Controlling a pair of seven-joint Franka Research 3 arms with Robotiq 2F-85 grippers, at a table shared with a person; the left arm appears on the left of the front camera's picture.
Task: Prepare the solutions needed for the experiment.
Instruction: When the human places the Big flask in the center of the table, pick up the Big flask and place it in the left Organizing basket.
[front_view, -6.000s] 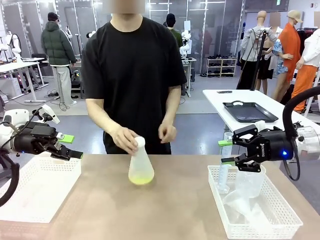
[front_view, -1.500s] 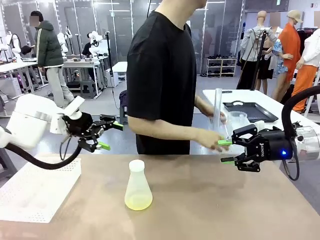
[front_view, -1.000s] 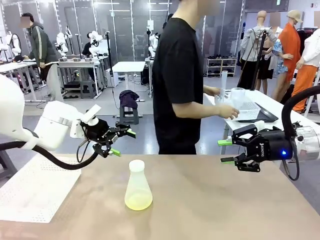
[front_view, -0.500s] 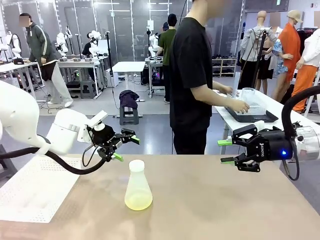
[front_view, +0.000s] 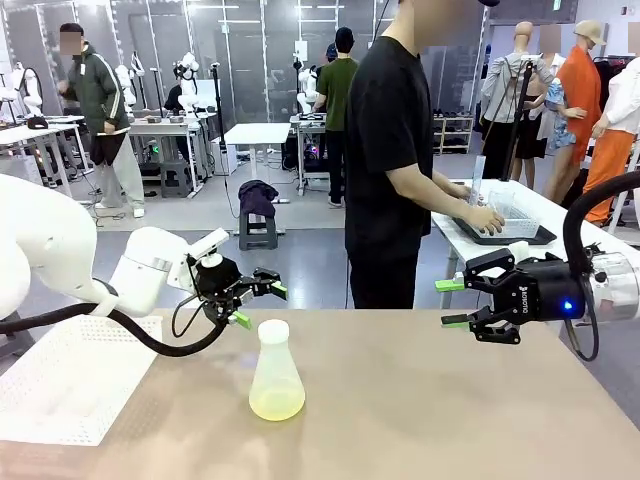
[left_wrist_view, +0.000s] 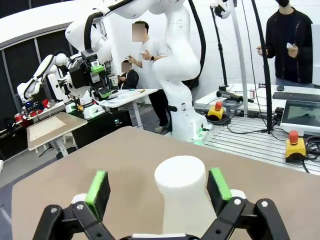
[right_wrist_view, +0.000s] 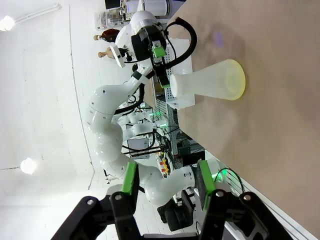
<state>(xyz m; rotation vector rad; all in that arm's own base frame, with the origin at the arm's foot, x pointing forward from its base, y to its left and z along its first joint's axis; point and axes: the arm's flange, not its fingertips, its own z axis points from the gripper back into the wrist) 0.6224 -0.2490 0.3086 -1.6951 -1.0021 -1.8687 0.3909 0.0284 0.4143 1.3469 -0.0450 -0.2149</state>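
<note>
A translucent conical flask (front_view: 276, 372) with a white cap stands upright at the middle of the brown table (front_view: 450, 420). The solution (front_view: 277, 404) is a shallow pale yellow-green layer in its base. My left gripper (front_view: 258, 304) is open, level with the cap and just behind-left of it. In the left wrist view the capped flask neck (left_wrist_view: 181, 180) rises between the green pads (left_wrist_view: 98, 186) of my left gripper (left_wrist_view: 159, 187), untouched. My right gripper (front_view: 450, 303) hovers open and empty over the right of the table. The right wrist view shows my right gripper (right_wrist_view: 167, 182) far from the flask (right_wrist_view: 210, 85).
A white perforated tray (front_view: 60, 380) lies at the table's left end. Behind the table a person in a black shirt (front_view: 385, 150) stands turned away, hands on a white basket (front_view: 505, 212) on the back table.
My left arm has swung right and down, bringing its open gripper up to the flask's cap. The person has carried the basket to the back table. My right arm has stayed still.
</note>
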